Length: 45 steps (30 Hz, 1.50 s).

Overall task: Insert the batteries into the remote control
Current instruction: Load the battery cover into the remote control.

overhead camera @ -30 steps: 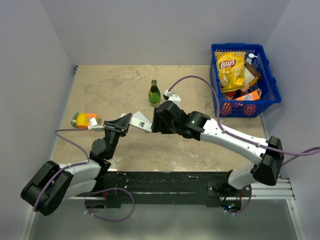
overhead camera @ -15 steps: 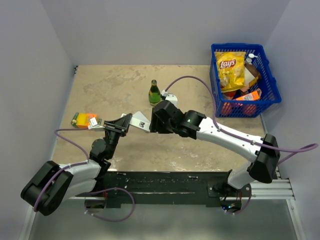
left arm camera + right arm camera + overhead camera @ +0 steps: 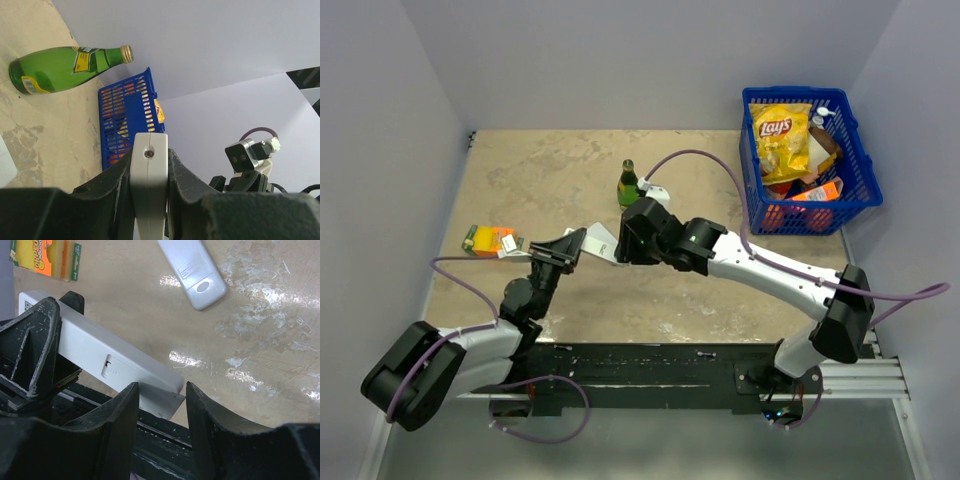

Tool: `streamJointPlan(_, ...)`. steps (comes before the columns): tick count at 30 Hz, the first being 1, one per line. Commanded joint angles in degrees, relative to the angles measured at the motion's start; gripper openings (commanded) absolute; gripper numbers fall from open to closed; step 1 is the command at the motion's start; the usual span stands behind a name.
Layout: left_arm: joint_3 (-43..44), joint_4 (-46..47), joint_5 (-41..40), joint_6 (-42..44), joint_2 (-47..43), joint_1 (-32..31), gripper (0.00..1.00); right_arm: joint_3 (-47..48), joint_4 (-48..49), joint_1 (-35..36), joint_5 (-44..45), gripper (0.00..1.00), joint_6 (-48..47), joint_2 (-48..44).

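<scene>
My left gripper [image 3: 566, 250] is shut on the white remote control [image 3: 601, 243] and holds it above the table. In the left wrist view its end [image 3: 149, 170] is pinched between the two fingers. In the right wrist view the remote's back [image 3: 100, 352] shows a closed battery cover. My right gripper [image 3: 161, 390] is open, its jaws standing either side of the remote's free end with a gap on the right. In the top view the right gripper [image 3: 623, 243] meets that end. The batteries are out of view.
A second white bar-shaped device [image 3: 192, 272] lies on the table beyond the remote. A green bottle [image 3: 629, 187] stands mid-table. A blue basket [image 3: 855, 170] of snacks sits at the back right. An orange-and-yellow packet [image 3: 490, 240] lies at the left.
My right gripper has slid left onto the remote's free end and its jaws have narrowed. The left gripper and the remote have stayed still.
</scene>
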Motion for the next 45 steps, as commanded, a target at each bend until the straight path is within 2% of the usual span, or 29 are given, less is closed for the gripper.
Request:
streamJointPlan(1,-10.83,5.43,-0.92,2.13,-0.95,-1.66,0.00,3.22,1.23,0.16,-0.54,0.46,0.96,0.76)
streamJointPlan(13,-8.90,-0.37,-6.02,6.26,-6.66,-6.76,0.00,5.86,1.14,0.60,-1.95,0.48,0.79,3.57)
streamJointPlan(19,-8.37,-0.55,-7.43,6.61,-6.49,-9.05,0.00,7.00,2.11,1.04,-3.27,0.51,0.87,4.98)
streamJointPlan(25,-8.28,3.49,-8.57,6.88,-3.68,-11.51,0.00,7.70,3.16,1.31,-4.15,0.54,1.57,5.60)
streamJointPlan(32,-8.81,8.66,-10.15,8.37,-3.32,-13.44,0.00,6.65,6.49,1.31,-6.52,0.53,3.51,6.48)
streamJointPlan(37,-11.88,13.68,-12.00,8.98,-5.95,-13.88,0.00,3.14,6.94,1.31,-7.66,0.54,5.09,5.86)
streamJointPlan(45,-13.29,10.71,-14.02,11.36,-14.74,-13.88,0.00,-0.82,7.12,1.13,-6.17,0.55,5.97,3.58)
